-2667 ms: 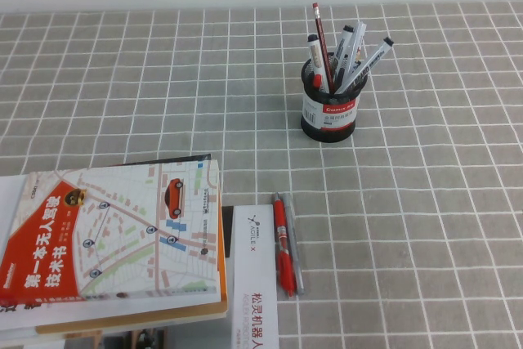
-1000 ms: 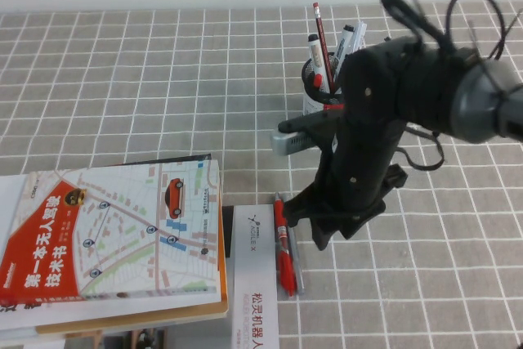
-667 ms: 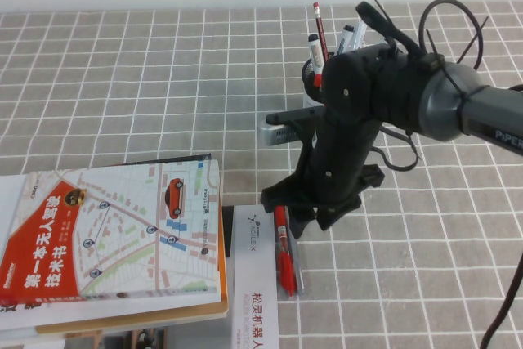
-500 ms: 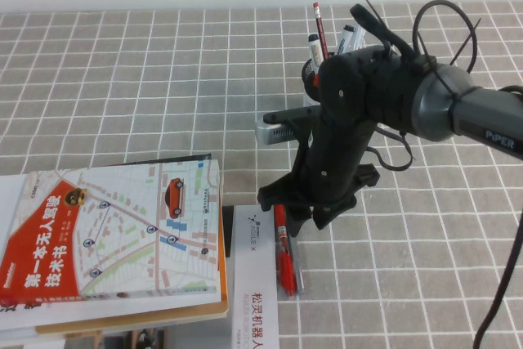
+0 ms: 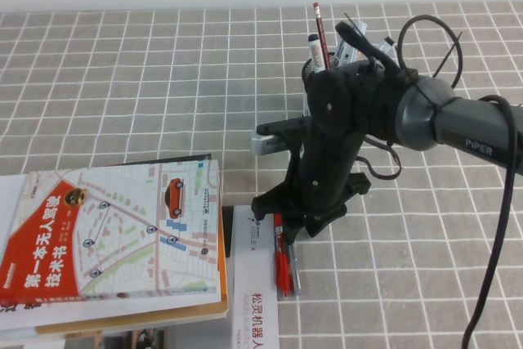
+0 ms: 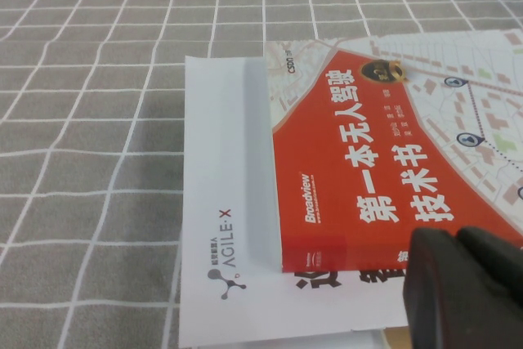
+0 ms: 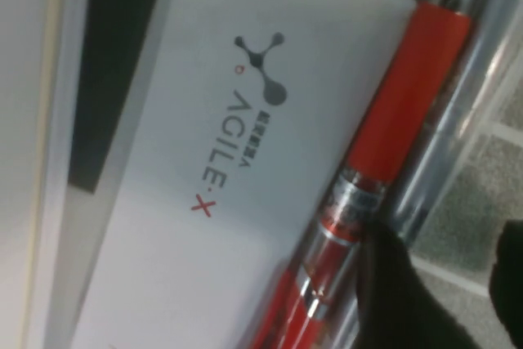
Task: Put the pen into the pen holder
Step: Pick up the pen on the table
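Observation:
The grey pen [image 5: 297, 277] lies on the tiles beside a red pen [image 5: 282, 267], touching its right side. My right gripper [image 5: 290, 220] is low over the far ends of both pens, open. In the right wrist view the grey pen [image 7: 467, 91] and the red pen [image 7: 402, 112] run under one dark finger [image 7: 392, 292]; the gap between the fingers shows bare tile. The black mesh pen holder [image 5: 308, 79] is mostly hidden behind the right arm, with markers and a pencil sticking out. My left gripper [image 6: 466, 292] is shut and empty over a book.
A red-and-white map-covered book [image 5: 114, 243] lies on a stack at the front left. A white AGILE·X booklet [image 5: 252, 284] touches the red pen's left side. Grey tiled cloth [image 5: 163, 96] covers the table.
My right arm has come in from the right, moved left and lowered over the far ends of the two pens. The pens have shifted slightly left; the holder has not moved.

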Controlling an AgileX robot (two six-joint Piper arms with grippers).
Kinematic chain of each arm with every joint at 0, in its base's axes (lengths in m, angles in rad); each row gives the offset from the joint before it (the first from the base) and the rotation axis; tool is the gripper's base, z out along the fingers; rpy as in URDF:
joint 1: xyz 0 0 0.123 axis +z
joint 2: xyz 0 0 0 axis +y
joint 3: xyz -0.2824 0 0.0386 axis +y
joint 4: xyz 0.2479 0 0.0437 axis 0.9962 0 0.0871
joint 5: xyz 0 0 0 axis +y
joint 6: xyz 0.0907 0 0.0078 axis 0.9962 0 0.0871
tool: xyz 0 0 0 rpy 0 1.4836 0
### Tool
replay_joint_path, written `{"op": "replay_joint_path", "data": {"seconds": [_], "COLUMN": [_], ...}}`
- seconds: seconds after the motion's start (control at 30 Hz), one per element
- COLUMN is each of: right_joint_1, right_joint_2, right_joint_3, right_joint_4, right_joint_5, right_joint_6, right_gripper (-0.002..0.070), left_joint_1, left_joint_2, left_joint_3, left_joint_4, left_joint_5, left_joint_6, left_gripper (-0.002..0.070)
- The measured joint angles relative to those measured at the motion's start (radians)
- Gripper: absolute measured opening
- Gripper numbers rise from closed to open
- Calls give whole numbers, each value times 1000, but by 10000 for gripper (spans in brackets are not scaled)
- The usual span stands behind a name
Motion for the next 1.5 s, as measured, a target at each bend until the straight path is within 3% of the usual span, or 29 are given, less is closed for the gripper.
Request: {"op": "replay_joint_path", "data": {"seconds": [0.23, 0.47, 0.6, 0.7, 0.93, 1.5], "right_joint_1": [49, 55, 55, 55, 55, 58], "right_joint_2": [4, 8, 8, 8, 8, 21], "right_joint_3": [-13, -19, -19, -19, -19, -19], "right_joint_4": [-101, -103, -87, -87, -104, 40], "right_joint_5": [0, 0, 0, 0, 4, 20], "right_joint_6": [0, 4, 4, 6, 15, 23], "right_gripper": [214, 119, 102, 115, 242, 265], "left_joint_1": [0, 0, 0, 0, 0, 0], "left_joint_2": [0, 0, 0, 0, 0, 0], "left_joint_3": [0, 0, 0, 0, 0, 0], "left_joint_4": [0, 0, 0, 0, 0, 0], "left_joint_5": [0, 0, 0, 0, 0, 0], "left_joint_6": [0, 0, 0, 0, 0, 0], "left_gripper": [-3, -3, -3, -3, -3, -3]}}
